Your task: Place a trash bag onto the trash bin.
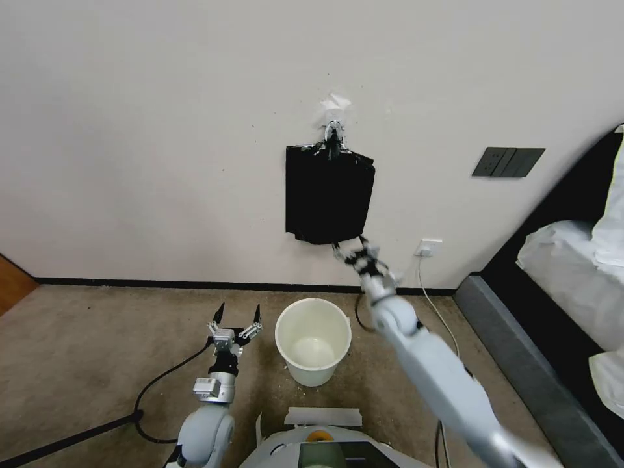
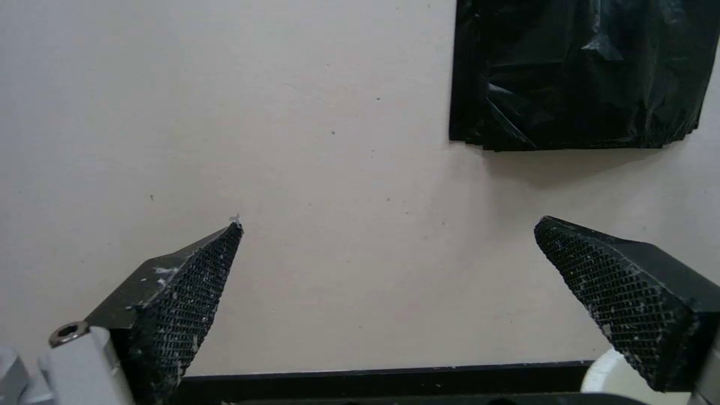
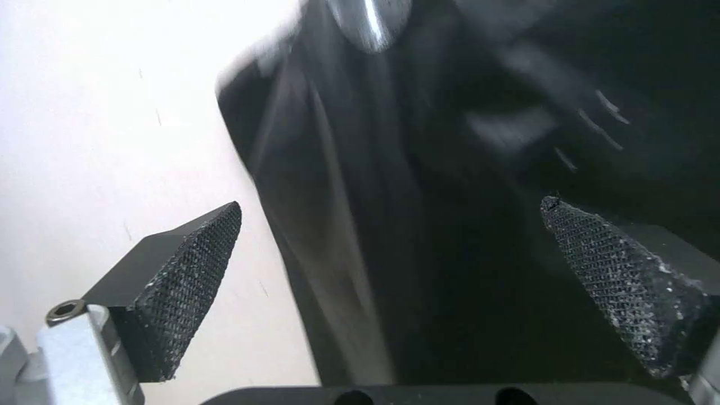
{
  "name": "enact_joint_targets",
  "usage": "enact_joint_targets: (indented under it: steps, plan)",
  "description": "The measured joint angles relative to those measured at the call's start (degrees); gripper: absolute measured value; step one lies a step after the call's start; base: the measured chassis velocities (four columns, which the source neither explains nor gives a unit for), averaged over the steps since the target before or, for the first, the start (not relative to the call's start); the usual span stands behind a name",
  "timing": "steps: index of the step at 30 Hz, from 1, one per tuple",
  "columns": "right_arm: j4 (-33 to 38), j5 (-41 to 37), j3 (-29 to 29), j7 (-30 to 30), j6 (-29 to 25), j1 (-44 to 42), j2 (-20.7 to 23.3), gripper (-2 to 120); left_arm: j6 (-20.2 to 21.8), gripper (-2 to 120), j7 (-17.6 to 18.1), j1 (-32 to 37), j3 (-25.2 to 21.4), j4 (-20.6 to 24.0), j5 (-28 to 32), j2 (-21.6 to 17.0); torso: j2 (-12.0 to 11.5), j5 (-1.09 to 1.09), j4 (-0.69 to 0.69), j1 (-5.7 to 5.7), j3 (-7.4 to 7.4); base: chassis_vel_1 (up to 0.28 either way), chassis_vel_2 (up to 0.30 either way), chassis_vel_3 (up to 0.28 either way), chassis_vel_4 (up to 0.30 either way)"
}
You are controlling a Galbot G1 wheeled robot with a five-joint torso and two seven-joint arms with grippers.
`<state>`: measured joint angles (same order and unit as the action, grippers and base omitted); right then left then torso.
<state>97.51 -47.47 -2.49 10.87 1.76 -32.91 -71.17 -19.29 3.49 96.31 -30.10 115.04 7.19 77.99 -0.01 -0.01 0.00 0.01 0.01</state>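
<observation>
Writing, brands, labels: none legible on any item.

Trash bin [image 1: 313, 341]: round cream-white bucket, rolled rim, upright on the carpet floor [image 1: 97, 351], near the wall [image 1: 162, 130], centre of the scene. Contents: nothing inside; bare bottom visible. A sliver of its rim also appears in the left wrist view [image 2: 600, 379].

Trash bag [image 1: 329, 194]: glossy black plastic, hanging flat against the wall from a metal clip [image 1: 333, 138] fixed under a scrap of white tape [image 1: 334, 105]. It hangs above and beyond the bin, well apart from it. Its lower edge appears layered and creased in the left wrist view [image 2: 581, 73]. In the right wrist view, its dark surface [image 3: 465, 236] lies just ahead of the jaws.

Right gripper [image 1: 356, 252]: arm raised and stretched toward the wall, tips at the bag's lower right corner. Jaws spread wide and released, with the bag's edge between them; contact cannot be told. Right gripper in its own view [image 3: 390, 247].

Left gripper [image 1: 235, 314]: low, left of the bin, pointing at the wall, jaws spread wide and holding nothing. Left gripper in its own view [image 2: 386, 264].

Other fixtures: dark switch plate [image 1: 507, 162] on the wall, right of the bag; white socket [image 1: 428, 247] low on the wall with a white cable [image 1: 435, 305] running down; black cable [image 1: 162, 380] across the floor at left; bed [image 1: 572, 260] with white bedding at far right; black skirting board [image 1: 195, 284] along the wall's foot.
</observation>
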Motion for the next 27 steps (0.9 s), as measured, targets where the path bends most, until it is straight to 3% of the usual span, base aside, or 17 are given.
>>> enact_joint_targets:
  steps: [14, 27]
  plan:
    - [-8.3, -9.9, -0.8, -3.8, 0.3, 11.8, -3.9, 100, -0.3, 100, 0.1, 1.4, -2.8, 1.6, 0.5, 0.1, 0.0, 0.01, 0.01, 0.0, -0.01, 0.0, 0.0, 0.0, 0.0]
    - [-11.0, -15.4, -1.5, -6.3, 1.1, 14.8, -4.3, 100, -0.2, 100, 1.4, 1.4, -4.6, 0.9, 0.7, -0.1, 0.0, 0.01, -0.01, -0.01, 0.0, 0.0, 0.0, 0.0, 0.0]
